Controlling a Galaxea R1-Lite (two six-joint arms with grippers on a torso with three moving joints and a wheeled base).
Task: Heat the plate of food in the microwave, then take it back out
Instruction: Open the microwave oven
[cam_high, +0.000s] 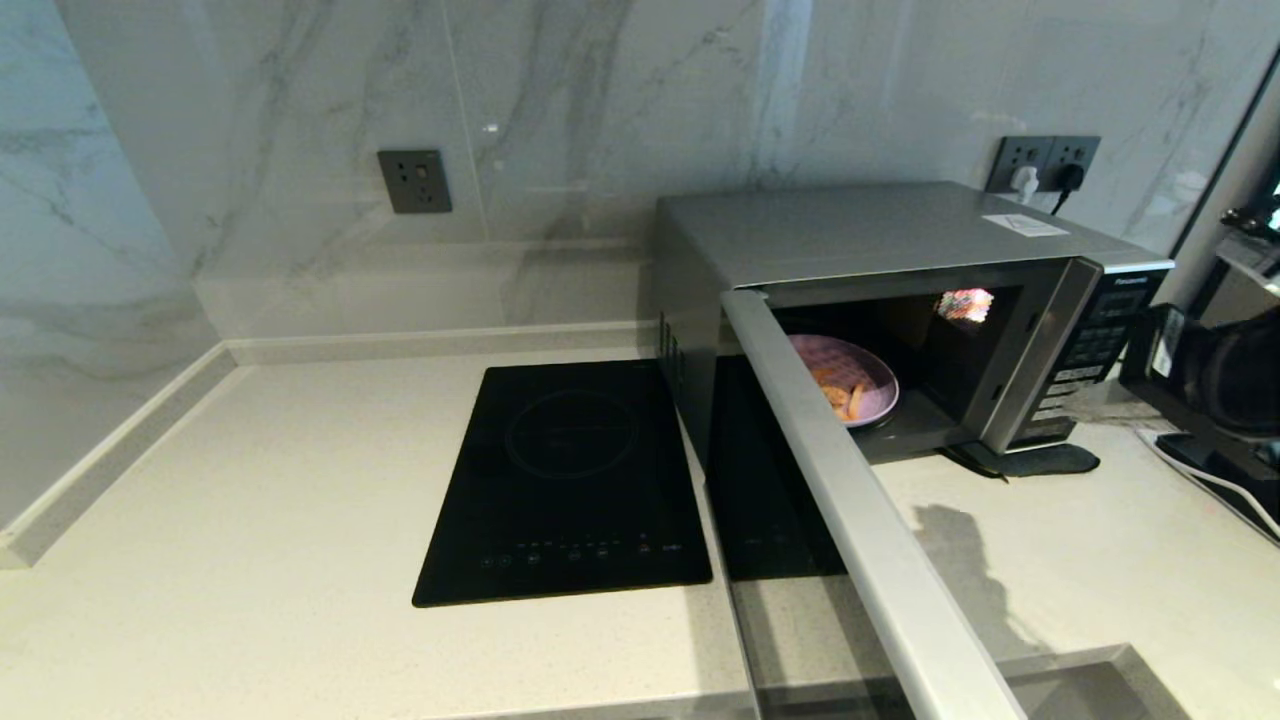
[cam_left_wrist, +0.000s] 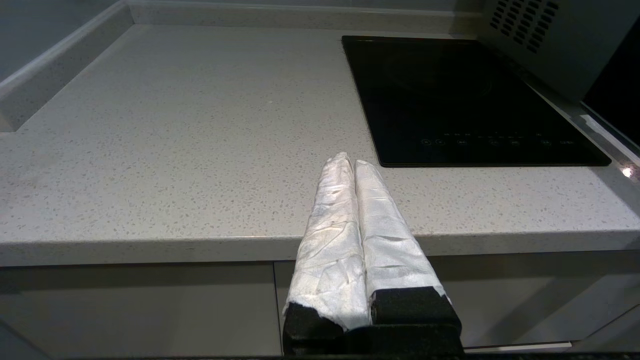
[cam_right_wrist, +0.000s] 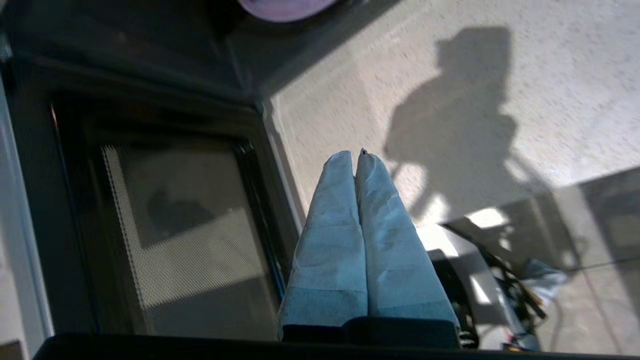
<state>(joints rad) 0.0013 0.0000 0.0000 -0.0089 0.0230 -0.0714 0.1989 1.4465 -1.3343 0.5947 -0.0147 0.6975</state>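
The silver microwave (cam_high: 880, 240) stands on the counter at the right with its door (cam_high: 860, 530) swung wide open toward me. Inside its dark cavity sits the lilac plate of food (cam_high: 845, 375), fries showing on it; the door's edge hides part of it. The plate's rim (cam_right_wrist: 285, 7) also shows in the right wrist view. My right gripper (cam_right_wrist: 356, 154) is shut and empty, hovering over the counter beside the open door's inner window (cam_right_wrist: 175, 225). My left gripper (cam_left_wrist: 350, 161) is shut and empty, low at the counter's front edge. Only my right gripper shows in the head view.
A flat black induction cooktop (cam_high: 570, 480) lies in the counter left of the microwave. Dark equipment with cables (cam_high: 1215, 400) sits at the far right. Wall sockets (cam_high: 1045, 160) are behind the microwave, marble walls at the back and left.
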